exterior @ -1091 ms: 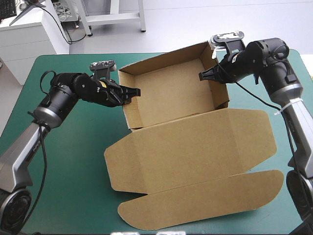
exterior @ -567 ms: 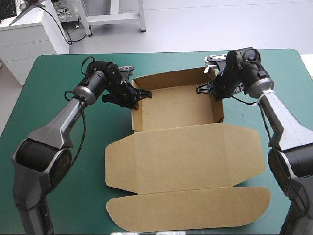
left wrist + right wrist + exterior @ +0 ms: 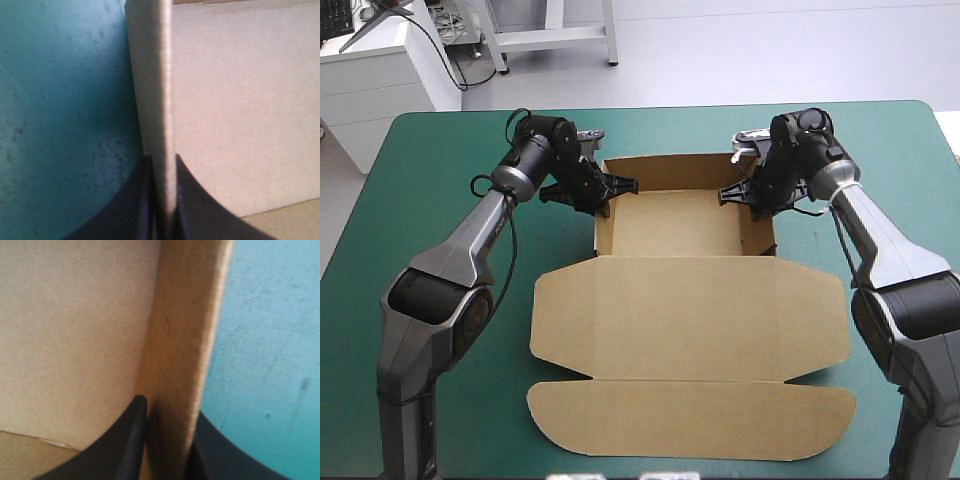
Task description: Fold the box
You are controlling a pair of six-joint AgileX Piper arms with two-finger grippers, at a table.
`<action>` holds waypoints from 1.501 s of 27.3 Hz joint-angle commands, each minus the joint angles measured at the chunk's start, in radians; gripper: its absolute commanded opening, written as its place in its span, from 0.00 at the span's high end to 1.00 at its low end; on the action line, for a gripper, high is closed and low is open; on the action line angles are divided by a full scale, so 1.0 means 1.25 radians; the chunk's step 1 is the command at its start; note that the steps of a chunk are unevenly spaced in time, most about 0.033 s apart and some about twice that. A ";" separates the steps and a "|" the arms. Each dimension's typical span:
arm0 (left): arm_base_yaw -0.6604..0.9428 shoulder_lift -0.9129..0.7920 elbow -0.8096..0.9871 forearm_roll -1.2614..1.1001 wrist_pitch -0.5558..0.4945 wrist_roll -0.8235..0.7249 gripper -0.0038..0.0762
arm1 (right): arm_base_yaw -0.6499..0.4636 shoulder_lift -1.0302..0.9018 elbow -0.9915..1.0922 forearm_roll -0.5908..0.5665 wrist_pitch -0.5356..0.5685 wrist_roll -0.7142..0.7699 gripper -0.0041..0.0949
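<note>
The brown box [image 3: 685, 310] stands as an open tray at the table's far middle, its lid and front flap lying flat toward the near edge. My left gripper [image 3: 616, 186] is shut on the tray's left wall near the far corner; in the left wrist view the wall [image 3: 152, 90] runs upright between my black fingers [image 3: 137, 200]. On the opposite side, my right gripper [image 3: 732, 193] is opening around the right wall [image 3: 185, 340], which shows between its fingers [image 3: 130, 440] in the right wrist view.
The teal-green cover [image 3: 430, 200] lies bare on either side of the box. A white cabinet [image 3: 380, 70] stands beyond the table's far left corner.
Both grippers lowered the box and squared it to the table's edges. The tray was tilted earlier; now it sits level with the lid flat.
</note>
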 commanded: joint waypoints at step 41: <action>-0.007 -0.189 -0.211 -0.065 0.036 0.125 0.82 | -0.012 -0.178 -0.164 0.012 0.008 -0.024 0.10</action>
